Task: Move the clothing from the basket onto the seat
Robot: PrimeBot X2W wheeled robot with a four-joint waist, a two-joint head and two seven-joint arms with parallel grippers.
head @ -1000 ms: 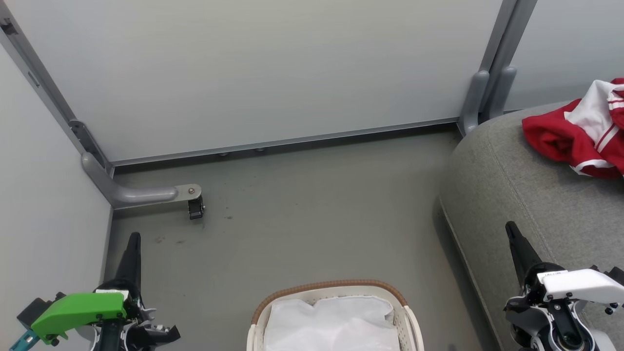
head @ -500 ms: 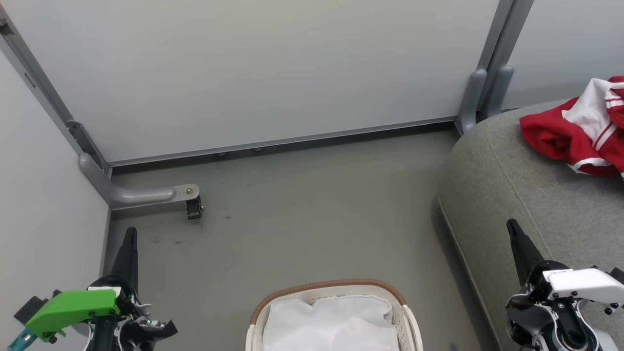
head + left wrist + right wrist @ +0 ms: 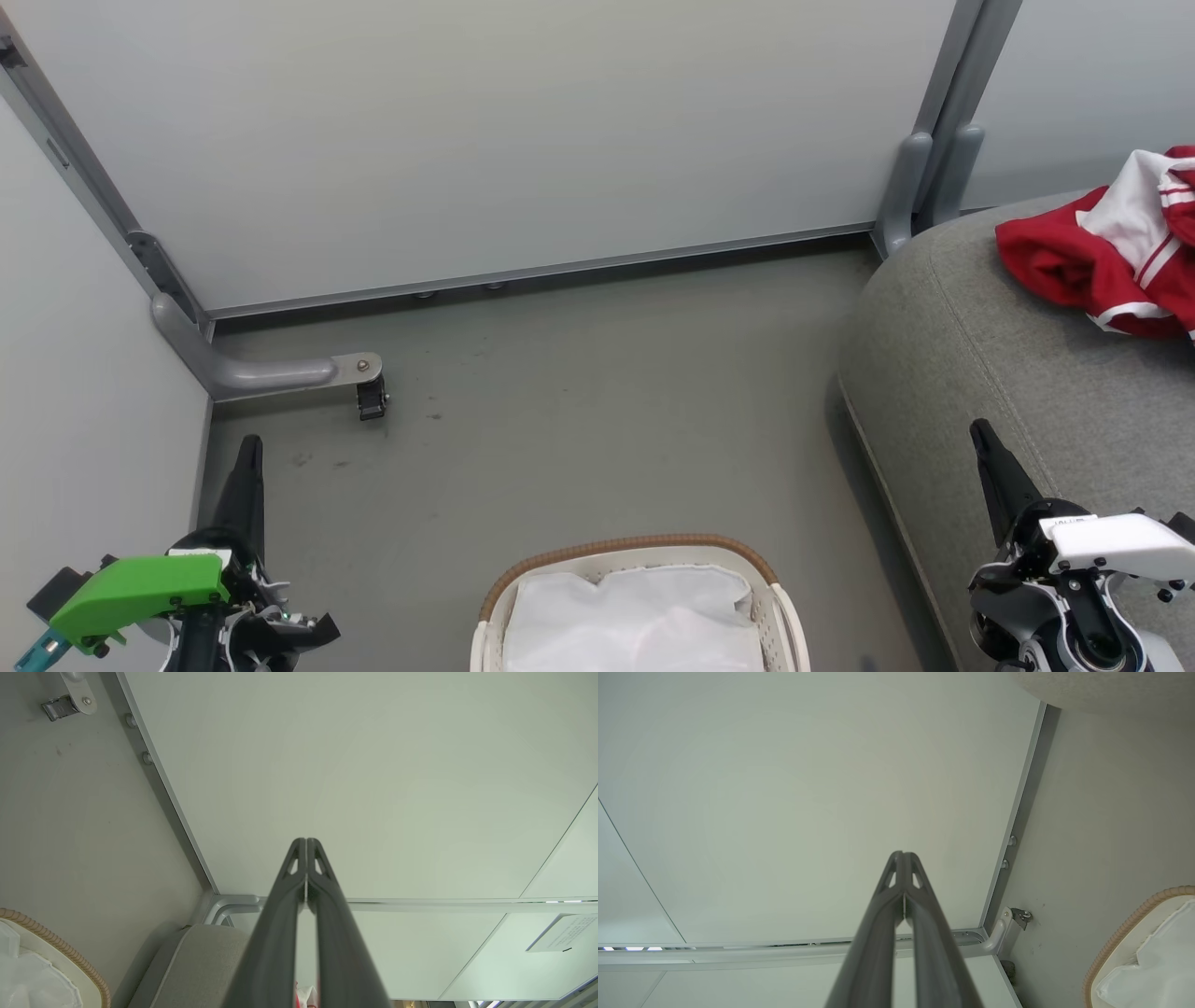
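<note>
Both closed tight and empty, the left gripper (image 3: 250, 444) and right gripper (image 3: 978, 429) flank the basket (image 3: 635, 544); red clothing (image 3: 1074, 266) lies on the seat (image 3: 971, 364), ahead and outward of the right gripper.

Open grey floor (image 3: 597, 420) lies between the basket (image 3: 635, 543) and the partition wall (image 3: 513, 140), offering clear passage. The seat (image 3: 934, 373) bounds the right side, a wheeled bracket (image 3: 280, 373) juts from the left corner, and a white sheet (image 3: 635, 616) covers what appears to be the basket's whole opening.
</note>
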